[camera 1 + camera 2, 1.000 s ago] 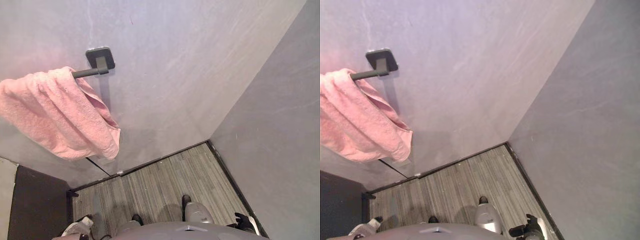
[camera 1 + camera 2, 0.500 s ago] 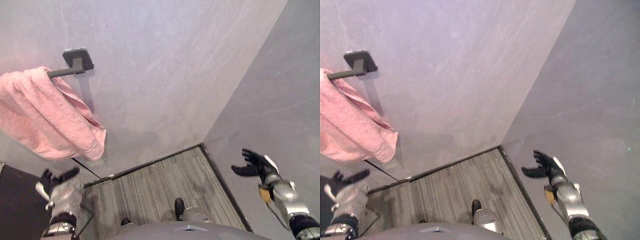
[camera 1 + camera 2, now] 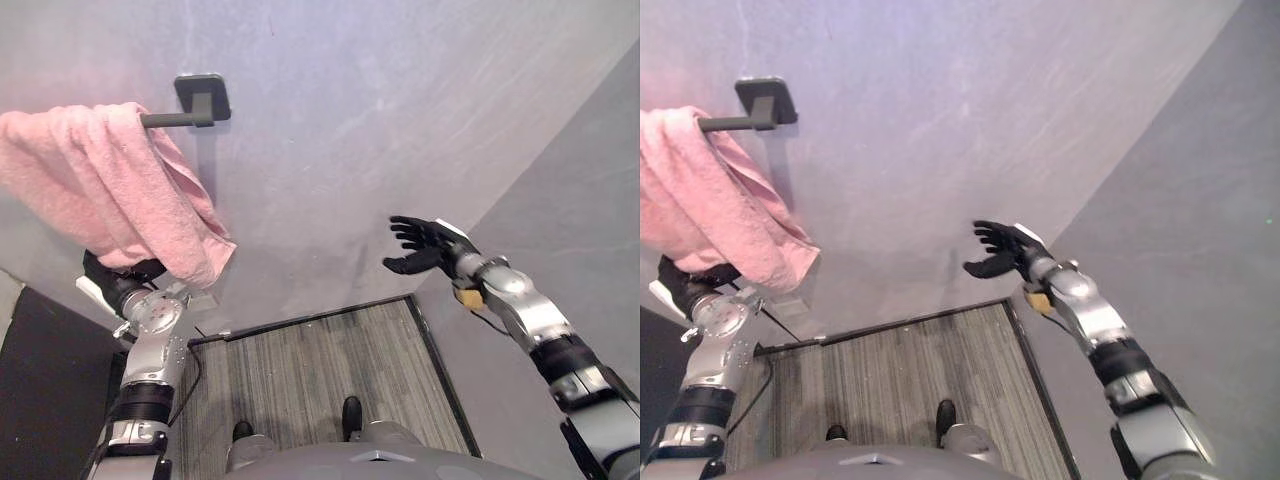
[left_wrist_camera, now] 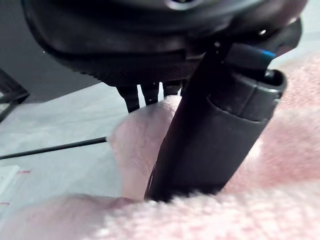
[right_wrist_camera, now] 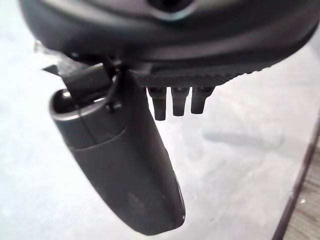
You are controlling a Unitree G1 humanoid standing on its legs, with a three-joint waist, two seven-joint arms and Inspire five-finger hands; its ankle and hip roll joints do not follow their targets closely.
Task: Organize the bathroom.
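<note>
Up on the grey wall (image 3: 330, 130), a dark towel bar (image 3: 178, 119) runs out from its square mount (image 3: 203, 95), and the pink towel (image 3: 110, 195) hangs bunched over it, well above the floor. The left hand (image 3: 112, 277) is raised under the towel's lower folds, its dark bulk partly covered by the cloth. In the left wrist view the thumb (image 4: 210, 135) is sunk into the towel's nap (image 4: 280, 165) and the fingers (image 4: 150, 92) reach past the pink edge. They are spread, not clenched on the cloth, though the towel hides their tips.

Well off to the other side of the towel, the right hand (image 3: 425, 245) is held up in the air in front of the wall, near the corner where a darker grey side wall (image 3: 580, 200) meets it. Its fingers (image 3: 408, 232) are spread and released, grasping nothing; the right wrist view shows the thumb (image 5: 125, 175) and short fingertips against bare wall.

The towel is thick and fluffy, a soft salmon pink, draped unevenly, with one corner drooping down beside the left fingers. A thin dark seam (image 3: 785, 322) crosses the wall just below it.

Below both hands lies a striped grey-brown floor (image 3: 320, 360), edged by a dark skirting strip (image 3: 310, 320) along the wall's foot. A dark panel (image 3: 45, 390) stands by the left arm.
</note>
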